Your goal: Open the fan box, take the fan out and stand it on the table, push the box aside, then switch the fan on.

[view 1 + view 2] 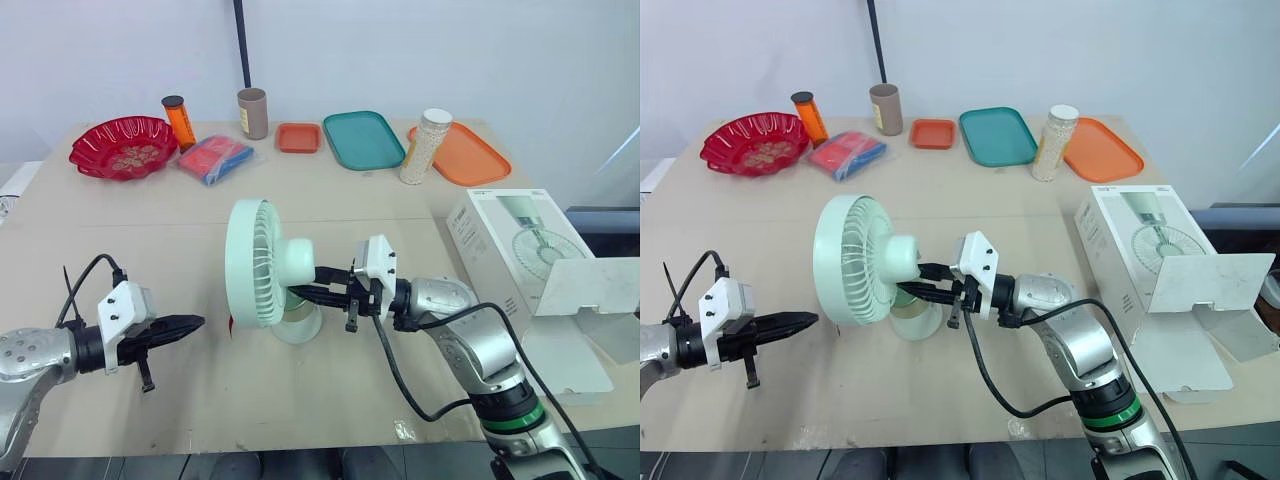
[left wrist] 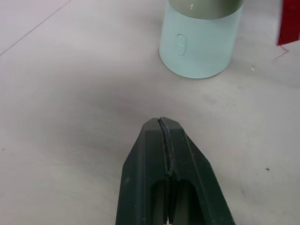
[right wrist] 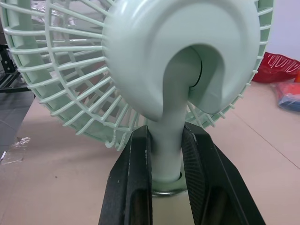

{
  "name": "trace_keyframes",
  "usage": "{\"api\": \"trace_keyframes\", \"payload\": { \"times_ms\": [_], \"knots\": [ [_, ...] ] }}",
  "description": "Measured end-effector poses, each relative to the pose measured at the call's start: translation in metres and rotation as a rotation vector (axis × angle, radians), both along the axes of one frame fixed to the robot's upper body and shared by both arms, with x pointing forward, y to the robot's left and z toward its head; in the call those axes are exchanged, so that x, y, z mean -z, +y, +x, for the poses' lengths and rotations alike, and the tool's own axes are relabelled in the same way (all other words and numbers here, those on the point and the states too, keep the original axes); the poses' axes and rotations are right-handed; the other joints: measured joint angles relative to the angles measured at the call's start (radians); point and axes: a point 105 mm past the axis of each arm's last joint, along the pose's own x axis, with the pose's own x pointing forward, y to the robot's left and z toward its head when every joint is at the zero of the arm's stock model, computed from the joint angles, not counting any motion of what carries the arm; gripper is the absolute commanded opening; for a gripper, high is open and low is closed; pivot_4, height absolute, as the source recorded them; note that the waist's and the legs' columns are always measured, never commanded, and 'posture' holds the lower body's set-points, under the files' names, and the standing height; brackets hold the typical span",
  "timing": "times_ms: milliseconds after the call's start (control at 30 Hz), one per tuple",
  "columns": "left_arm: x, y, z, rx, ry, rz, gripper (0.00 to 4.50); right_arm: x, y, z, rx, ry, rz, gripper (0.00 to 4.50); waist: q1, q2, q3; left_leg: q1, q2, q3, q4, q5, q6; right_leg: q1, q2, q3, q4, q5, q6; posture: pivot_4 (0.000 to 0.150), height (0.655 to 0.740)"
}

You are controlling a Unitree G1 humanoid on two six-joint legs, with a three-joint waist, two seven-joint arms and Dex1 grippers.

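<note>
A pale green fan (image 1: 258,262) stands upright on its round base (image 1: 300,322) in the middle of the table. My right gripper (image 1: 298,293) comes in from the right and is shut on the fan's neck (image 3: 166,154), one black finger on each side. My left gripper (image 1: 195,323) is shut with nothing in it, low over the table to the left of the fan, tips pointing at the base (image 2: 197,47), a short gap away. A small button (image 2: 180,43) shows on the base. The white fan box (image 1: 510,250) lies at the right with its flap (image 1: 590,285) open.
Along the far edge stand a red bowl (image 1: 123,147), an orange bottle (image 1: 179,122), a brown cylinder (image 1: 253,113), a blue-red packet (image 1: 213,158), a small orange tray (image 1: 298,137), a teal tray (image 1: 363,140), a white-lidded jar (image 1: 425,147) and an orange tray (image 1: 468,155).
</note>
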Motion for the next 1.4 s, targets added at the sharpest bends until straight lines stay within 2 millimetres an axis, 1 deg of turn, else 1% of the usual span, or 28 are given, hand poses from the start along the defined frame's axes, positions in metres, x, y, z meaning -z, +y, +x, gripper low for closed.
{"api": "trace_keyframes", "payload": {
  "times_ms": [133, 233, 333, 500, 667, 767, 1233, 1400],
  "knots": [
    [-0.003, -0.006, -0.005, 0.008, 0.001, -0.017, 0.05, -0.002, -0.003, 0.006, 0.020, 0.013, 0.007, 0.35, -0.001, 0.000, 0.000, 0.000, 0.000, 0.000, 0.000, 0.000, 0.000, 0.000, 0.000, 0.000, 0.000, 0.000, 0.000, 0.150, 0.7400],
    [-0.001, -0.010, -0.011, 0.017, 0.012, -0.025, 0.05, -0.009, -0.012, 0.015, 0.077, 0.001, 0.017, 0.35, 0.001, 0.000, 0.000, 0.000, 0.000, 0.000, 0.000, 0.000, 0.000, 0.000, 0.000, 0.000, 0.000, 0.000, 0.000, 0.150, 0.7400],
    [-0.002, -0.012, -0.008, 0.001, 0.000, -0.041, 0.05, -0.014, -0.020, 0.019, 0.105, -0.012, 0.023, 0.35, 0.003, 0.000, 0.000, 0.000, 0.000, 0.000, 0.000, 0.000, 0.000, 0.000, 0.000, 0.000, -0.001, 0.000, 0.000, 0.150, 0.7400],
    [-0.001, -0.022, -0.006, 0.020, -0.001, -0.063, 0.05, -0.009, -0.028, 0.024, 0.094, 0.017, -0.012, 0.35, 0.002, 0.000, 0.000, 0.000, 0.000, 0.000, 0.000, 0.000, 0.000, 0.000, 0.000, 0.000, 0.000, 0.000, 0.000, 0.150, 0.7400],
    [0.001, -0.023, -0.006, 0.023, 0.005, -0.065, 0.05, -0.013, -0.038, 0.031, 0.119, 0.016, -0.011, 0.35, 0.003, 0.000, 0.000, 0.000, 0.000, 0.000, 0.000, 0.000, 0.000, 0.000, 0.000, 0.000, 0.000, 0.000, 0.000, 0.150, 0.7400],
    [0.002, -0.024, -0.005, 0.020, 0.006, -0.069, 0.05, -0.012, -0.042, 0.035, 0.124, 0.031, -0.016, 0.35, 0.002, 0.000, 0.000, 0.000, 0.000, 0.000, 0.000, 0.000, 0.000, 0.000, 0.000, 0.000, 0.000, 0.000, 0.000, 0.150, 0.7400],
    [0.004, -0.029, -0.007, 0.030, 0.011, -0.073, 0.05, -0.010, -0.039, 0.036, 0.100, 0.021, 0.006, 0.35, 0.002, 0.000, 0.000, 0.000, 0.000, 0.000, 0.000, 0.000, 0.000, 0.000, 0.000, 0.000, 0.000, 0.000, 0.000, 0.150, 0.7400],
    [0.003, -0.032, -0.011, 0.041, 0.016, -0.076, 0.05, -0.008, -0.040, 0.035, 0.100, 0.020, 0.010, 0.35, 0.002, 0.000, 0.000, 0.000, 0.000, 0.001, 0.000, 0.000, 0.000, 0.000, 0.000, 0.000, 0.000, 0.000, 0.000, 0.150, 0.7400]
  ]
}}
